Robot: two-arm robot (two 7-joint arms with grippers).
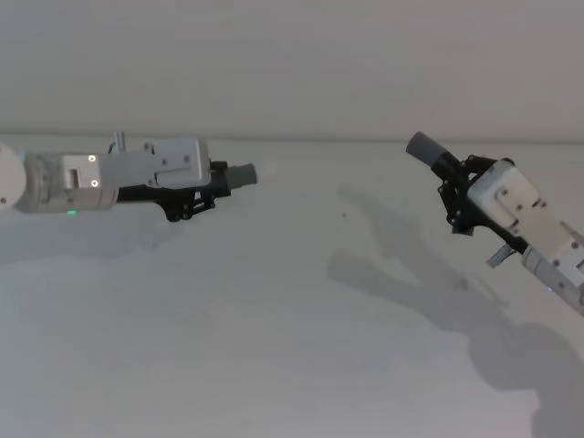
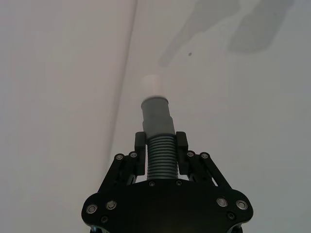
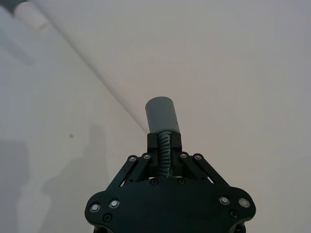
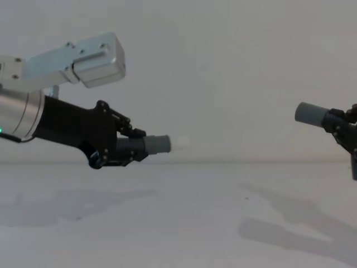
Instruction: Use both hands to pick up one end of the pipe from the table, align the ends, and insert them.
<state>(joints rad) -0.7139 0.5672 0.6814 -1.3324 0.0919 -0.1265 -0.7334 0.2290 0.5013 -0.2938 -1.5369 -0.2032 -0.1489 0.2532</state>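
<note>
Left gripper (image 1: 222,176), 9 o'clock, clamps ribbed piece (image 2: 160,162); right gripper (image 1: 449,171), 3 o'clock, clamps second piece (image 1: 424,146); angled cuffs (image 4: 158,144) may jam

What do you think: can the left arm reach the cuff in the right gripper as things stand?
Probably yes. The left gripper holds the ribbed piece aimed roughly toward the cuff in the right gripper; between them is open air above the table, though they are apart.

The left hand (image 2: 161,145) and right hand (image 3: 164,141) were black, the left arm (image 1: 137,169) silver-grey with a green light (image 1: 71,213), the surface (image 1: 274,347) matte white. The ribbed piece (image 2: 161,162) was dark grey, its cuff (image 2: 156,116) grey and tipped whitish; the other piece (image 3: 162,114) was grey.
</note>
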